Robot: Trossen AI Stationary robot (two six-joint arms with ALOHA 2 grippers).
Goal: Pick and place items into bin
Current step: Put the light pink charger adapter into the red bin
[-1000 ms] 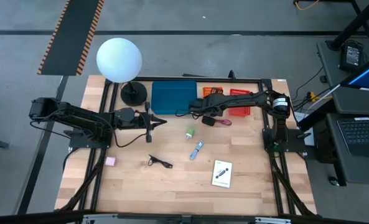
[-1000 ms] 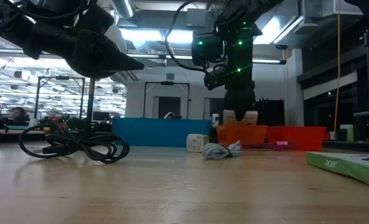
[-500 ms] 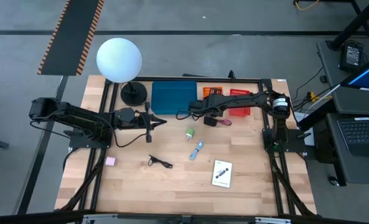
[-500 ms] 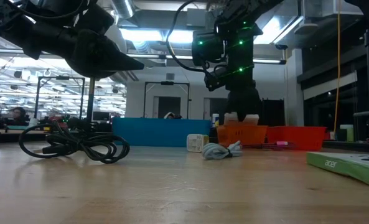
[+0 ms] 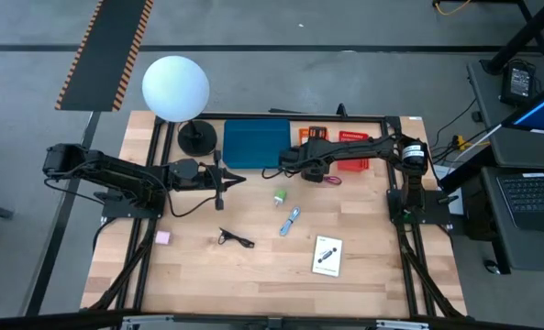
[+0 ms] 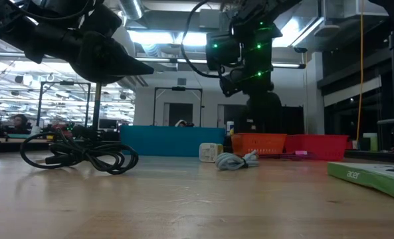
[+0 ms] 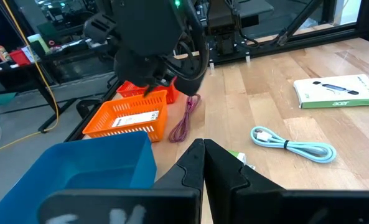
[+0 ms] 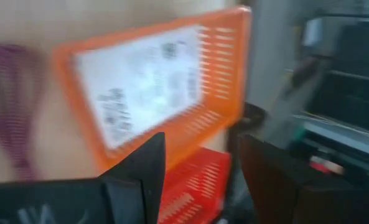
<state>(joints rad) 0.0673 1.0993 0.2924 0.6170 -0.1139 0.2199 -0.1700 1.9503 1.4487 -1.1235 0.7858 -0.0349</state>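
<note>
Right wrist view: right gripper [image 8: 200, 180] has its two dark fingers spread apart with nothing between them; it looks down into the orange basket.
Orange basket [image 8: 218, 74]: slotted plastic walls, a white printed card [image 8: 140, 78] lying flat on its floor; a second, redder basket [image 8: 193, 186] touches its side.
Red cord [image 8: 13, 106]: blurred purplish-red loops on the bare wood just beside the orange basket.
High view, right arm: right gripper [image 5: 301, 158] is above the baskets at the back of the table, next to the blue bin [image 5: 256, 145].
High view, left arm: left gripper [image 5: 224, 180] waits in front of the blue bin, fingers pressed together, holding nothing.
Left wrist view, fingers: the left gripper's fingertips [image 7: 204, 163] meet in a closed point.
Green lump [image 5: 280, 196]: small, green and white, on the wood near table centre.
Blue-white stick [image 5: 291, 221]: in the left wrist view it reads as a pale blue coiled cable with a white plug [image 7: 293, 144], just in front of the green lump.
Black cable piece [image 5: 236, 239]: tangled thin loop, towards the left front of the table.
Pink block [image 5: 163, 237]: small pale square near the left edge, well apart from the rest.
Second card [image 5: 327, 255]: white box with a dark pen picture, green strip on its edge, lying flat on the front right of the table.
White globe lamp [image 5: 176, 89]: at the back left corner.
</note>
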